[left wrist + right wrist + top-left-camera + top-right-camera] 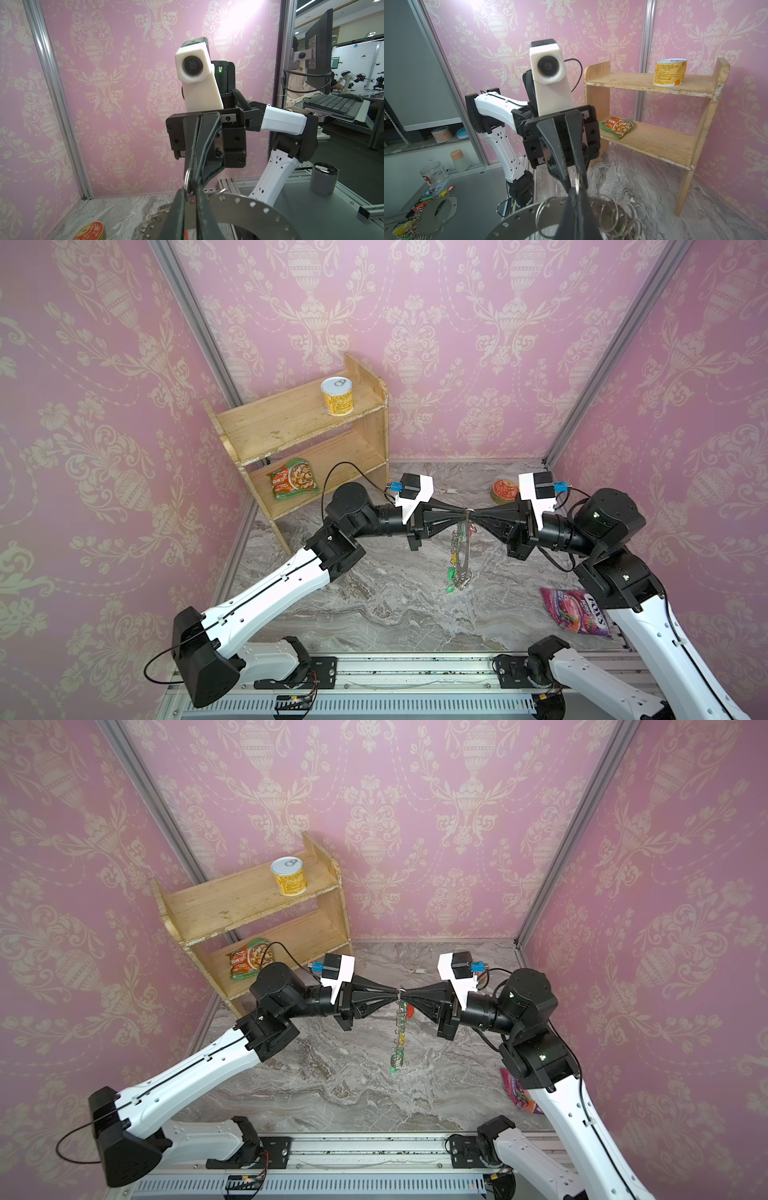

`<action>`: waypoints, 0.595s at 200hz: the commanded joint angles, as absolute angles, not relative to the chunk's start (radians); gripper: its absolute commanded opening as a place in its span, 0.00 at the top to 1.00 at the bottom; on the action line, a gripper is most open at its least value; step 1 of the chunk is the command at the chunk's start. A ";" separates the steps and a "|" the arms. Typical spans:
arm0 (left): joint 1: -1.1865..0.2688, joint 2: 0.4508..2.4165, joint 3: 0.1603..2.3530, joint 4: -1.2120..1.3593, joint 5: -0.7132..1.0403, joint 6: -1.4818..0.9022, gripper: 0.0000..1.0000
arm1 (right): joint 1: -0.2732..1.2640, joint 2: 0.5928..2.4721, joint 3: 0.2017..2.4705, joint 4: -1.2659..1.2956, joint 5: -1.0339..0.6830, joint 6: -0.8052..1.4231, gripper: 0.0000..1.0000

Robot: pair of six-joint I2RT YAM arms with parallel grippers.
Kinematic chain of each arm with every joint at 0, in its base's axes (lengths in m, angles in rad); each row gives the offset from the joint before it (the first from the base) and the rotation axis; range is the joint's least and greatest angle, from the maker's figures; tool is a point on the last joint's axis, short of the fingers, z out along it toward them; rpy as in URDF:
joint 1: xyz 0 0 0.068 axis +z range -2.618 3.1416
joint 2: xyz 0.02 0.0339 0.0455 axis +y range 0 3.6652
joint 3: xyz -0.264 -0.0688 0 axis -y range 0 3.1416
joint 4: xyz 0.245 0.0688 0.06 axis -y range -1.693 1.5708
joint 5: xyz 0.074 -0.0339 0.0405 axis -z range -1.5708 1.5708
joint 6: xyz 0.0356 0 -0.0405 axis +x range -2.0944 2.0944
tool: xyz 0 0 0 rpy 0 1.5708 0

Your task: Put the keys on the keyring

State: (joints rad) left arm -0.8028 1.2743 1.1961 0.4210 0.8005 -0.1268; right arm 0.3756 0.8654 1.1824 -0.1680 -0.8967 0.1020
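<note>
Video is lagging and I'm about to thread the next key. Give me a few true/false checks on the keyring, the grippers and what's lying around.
1. The keyring lies flat on the table. False: it hangs edge-on, in the air, below the grippers' tips.
2. The left gripper and right gripper meet tip to tip at the keyring's top edge. True.
3. A white-tagged key lies loose on the table, beyond the grippers toward the back wall. True.
4. The yellow can stands on the lower shelf. False: it stands on the top shelf; the noodle packet lies on the lower one.
</note>
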 commanded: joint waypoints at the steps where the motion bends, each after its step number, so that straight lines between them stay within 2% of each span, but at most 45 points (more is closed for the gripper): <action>1: -0.813 1.287 1.226 0.445 0.844 -0.151 0.90 | 0.379 0.851 1.186 -0.101 -0.888 0.112 1.00; 31: -0.815 1.288 1.231 0.434 0.847 -0.145 1.00 | 0.378 0.851 1.189 -0.108 -0.887 0.109 1.00; 61: -0.815 1.269 1.239 0.374 0.821 -0.084 1.00 | 0.379 0.854 1.190 -0.161 -0.888 0.091 1.00; 80: -0.815 1.248 1.270 0.231 0.791 0.021 1.00 | 0.378 0.853 1.206 -0.276 -0.881 0.041 1.00; 98: -0.815 1.241 1.358 -0.049 0.747 0.191 1.00 | 0.379 0.857 1.263 -0.497 -0.831 -0.082 0.59; 110: -0.815 1.250 1.435 -0.249 0.711 0.306 1.00 | 0.379 0.855 1.292 -0.608 -0.787 -0.138 0.47; 119: -0.815 1.266 1.501 -0.416 0.681 0.379 1.00 | 0.379 0.851 1.302 -0.657 -0.765 -0.170 0.44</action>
